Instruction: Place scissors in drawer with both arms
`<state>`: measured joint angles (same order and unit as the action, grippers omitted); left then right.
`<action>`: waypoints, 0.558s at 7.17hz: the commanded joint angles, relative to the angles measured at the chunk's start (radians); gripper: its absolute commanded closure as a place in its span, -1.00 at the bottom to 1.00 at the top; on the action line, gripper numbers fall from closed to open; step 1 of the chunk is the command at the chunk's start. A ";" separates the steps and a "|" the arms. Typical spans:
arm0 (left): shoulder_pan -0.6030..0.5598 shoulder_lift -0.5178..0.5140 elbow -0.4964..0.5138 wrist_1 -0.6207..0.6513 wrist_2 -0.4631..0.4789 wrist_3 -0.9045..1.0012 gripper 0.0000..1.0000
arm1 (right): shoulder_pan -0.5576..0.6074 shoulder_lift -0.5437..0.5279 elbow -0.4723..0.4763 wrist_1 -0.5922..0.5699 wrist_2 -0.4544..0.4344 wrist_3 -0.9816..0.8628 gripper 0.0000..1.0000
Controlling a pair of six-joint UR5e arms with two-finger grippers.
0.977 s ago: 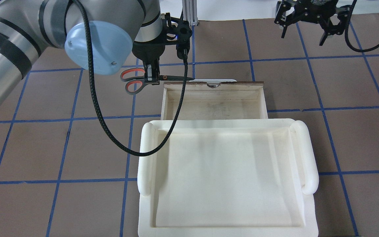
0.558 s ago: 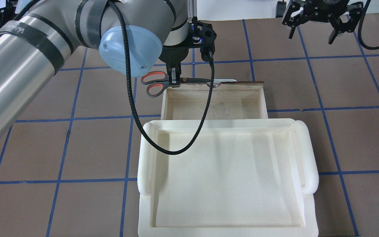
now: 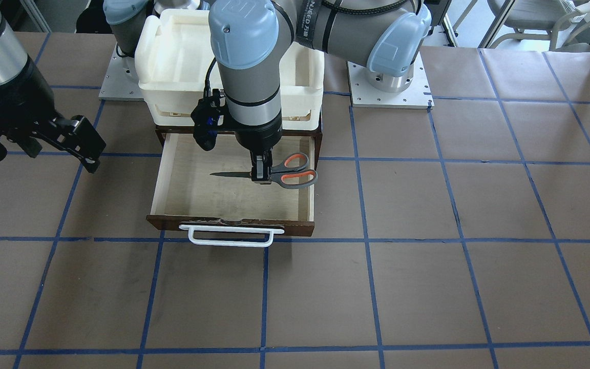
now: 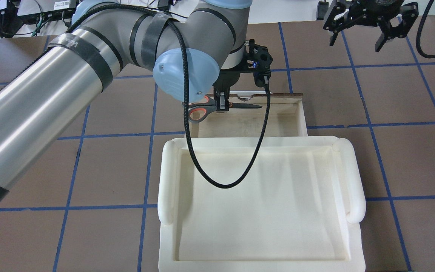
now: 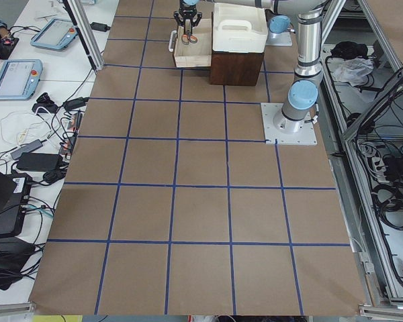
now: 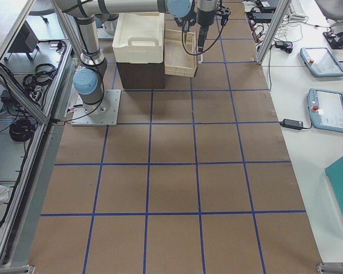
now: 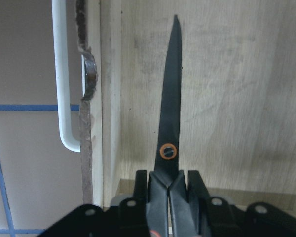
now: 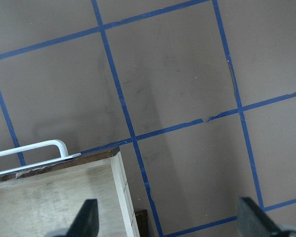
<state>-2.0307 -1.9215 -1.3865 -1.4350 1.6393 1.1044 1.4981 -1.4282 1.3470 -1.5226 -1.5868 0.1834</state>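
Observation:
The scissors (image 3: 287,173) hang level over the open drawer (image 3: 233,221), blades pointing across its pale plywood floor, grey and orange handles over its side wall. My left gripper (image 3: 260,174) is shut on them just behind the pivot. In the overhead view the left gripper (image 4: 222,105) holds the scissors (image 4: 246,106) above the drawer (image 4: 302,113). The left wrist view shows the dark blade (image 7: 170,98) above the drawer floor (image 7: 237,98), beside the white bar handle (image 7: 59,74). My right gripper (image 4: 355,42) is open and empty, raised beyond the drawer's far right corner.
A white foam tray (image 4: 259,204) sits on top of the dark cabinet (image 5: 236,67) behind the drawer. The left arm's black cable (image 4: 217,181) loops over the tray. Brown table with a blue tape grid lies all around.
My left arm carried the scissors to the right, from left of the drawer to over its inside. The right gripper drifted slightly right and stayed open.

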 commanded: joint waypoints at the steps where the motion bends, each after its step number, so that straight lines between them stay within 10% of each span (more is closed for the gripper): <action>1: -0.009 -0.025 -0.002 0.023 0.001 -0.012 1.00 | -0.001 -0.001 0.006 0.001 0.015 -0.002 -1.00; 4: -0.014 -0.053 -0.006 0.045 -0.009 -0.035 1.00 | -0.007 -0.001 0.009 0.004 0.011 -0.064 -1.00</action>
<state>-2.0427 -1.9627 -1.3910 -1.3928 1.6348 1.0751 1.4921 -1.4306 1.3552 -1.5213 -1.5737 0.1468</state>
